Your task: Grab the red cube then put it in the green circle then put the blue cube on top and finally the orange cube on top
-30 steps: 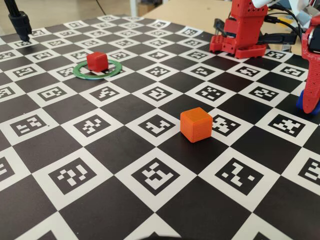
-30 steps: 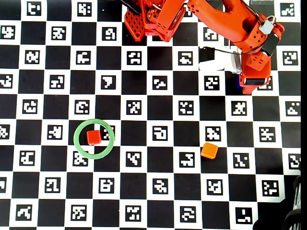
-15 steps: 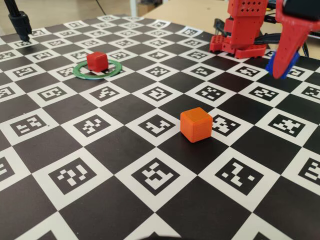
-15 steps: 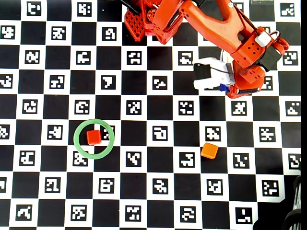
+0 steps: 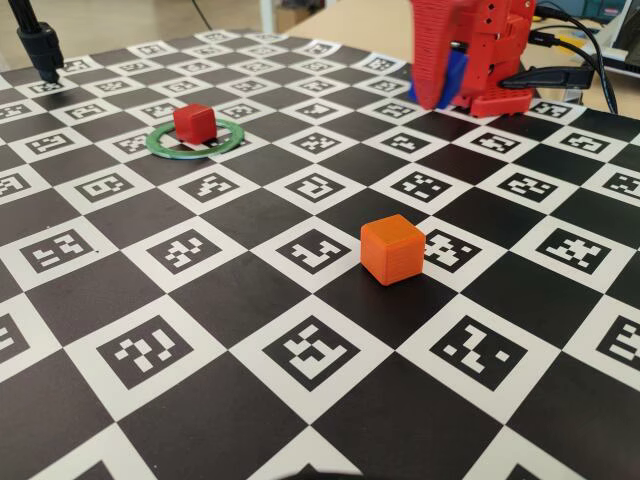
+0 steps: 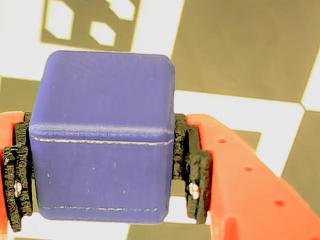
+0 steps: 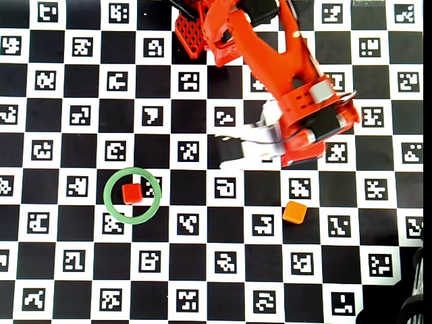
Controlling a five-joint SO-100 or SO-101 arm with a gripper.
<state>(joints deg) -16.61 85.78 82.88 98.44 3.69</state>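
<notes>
Since prior frame, arm is swinging to its right w/ blue cube [image 6: 102,135] lifted off board. Gripper [image 6: 102,175] is clamping its opposite flat sides (pads square). Cube is looking light, rigid, smooth; side grip adequate. Red cube [image 7: 131,194] is sitting inside ring [image 7: 111,206].

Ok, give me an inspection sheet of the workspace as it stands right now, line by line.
Surface: checkerboard mat with printed marker squares, flat.
Red cube: resting inside the green circle, centred.
Blue cube: clamped between the claw pads, off the board.
Orange cube: alone on the mat, right of the ring in the overhead view.
Clutter: nothing seen.
Claw: shut on the blue cube, carried above the mat.
Cables: black leads behind the arm base in the fixed view.
Surroundings: black stand at the far left corner in the fixed view; bare tabletop beyond the mat.
</notes>
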